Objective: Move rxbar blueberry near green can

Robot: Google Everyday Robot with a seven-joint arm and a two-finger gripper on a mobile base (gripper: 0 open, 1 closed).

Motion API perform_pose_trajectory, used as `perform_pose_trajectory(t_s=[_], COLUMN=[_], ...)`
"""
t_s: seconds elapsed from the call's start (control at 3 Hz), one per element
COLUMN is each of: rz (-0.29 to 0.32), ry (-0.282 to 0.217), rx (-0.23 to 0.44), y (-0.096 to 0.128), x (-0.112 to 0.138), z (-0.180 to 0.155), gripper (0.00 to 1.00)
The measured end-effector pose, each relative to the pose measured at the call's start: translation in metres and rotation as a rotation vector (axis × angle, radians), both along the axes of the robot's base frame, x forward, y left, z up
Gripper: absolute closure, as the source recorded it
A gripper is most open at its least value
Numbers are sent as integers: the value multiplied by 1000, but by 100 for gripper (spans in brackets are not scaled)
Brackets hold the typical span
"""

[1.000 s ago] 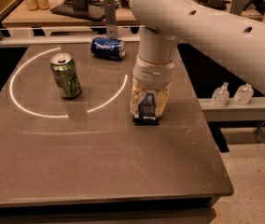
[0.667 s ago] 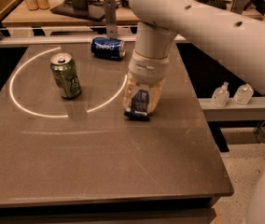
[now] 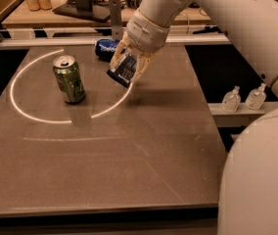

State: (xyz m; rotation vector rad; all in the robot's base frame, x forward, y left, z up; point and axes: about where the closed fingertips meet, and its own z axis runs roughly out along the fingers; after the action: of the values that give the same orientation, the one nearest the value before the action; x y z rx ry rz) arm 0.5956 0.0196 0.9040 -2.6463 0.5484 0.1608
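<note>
The green can (image 3: 70, 80) stands upright at the left of the dark table, silver top with pull tab showing. My gripper (image 3: 127, 67) hangs from the white arm at the table's back middle, to the right of the green can and apart from it. It is shut on the rxbar blueberry (image 3: 123, 71), a dark navy wrapper with pale lettering, held tilted above the tabletop between the pale fingers (image 3: 141, 68).
A blue soda can (image 3: 104, 48) lies on its side at the back, partly hidden behind my gripper. A white arc is marked on the table (image 3: 129, 160). Two small clear bottles (image 3: 231, 100) stand on a ledge to the right. My white body fills the right foreground.
My gripper has lifted the rxbar blueberry off the table and carried it left and back, toward the green can. The green can and blue can have not moved.
</note>
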Motion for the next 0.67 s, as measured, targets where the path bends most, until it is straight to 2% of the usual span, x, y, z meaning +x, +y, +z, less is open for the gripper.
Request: perform_pose_trajectory(t_s=[0.33,0.67], rz=[-60,-87], ry=[28,84], rx=[59,88], y=[19,32], x=[12,13], z=[8,4], gripper=[85,61])
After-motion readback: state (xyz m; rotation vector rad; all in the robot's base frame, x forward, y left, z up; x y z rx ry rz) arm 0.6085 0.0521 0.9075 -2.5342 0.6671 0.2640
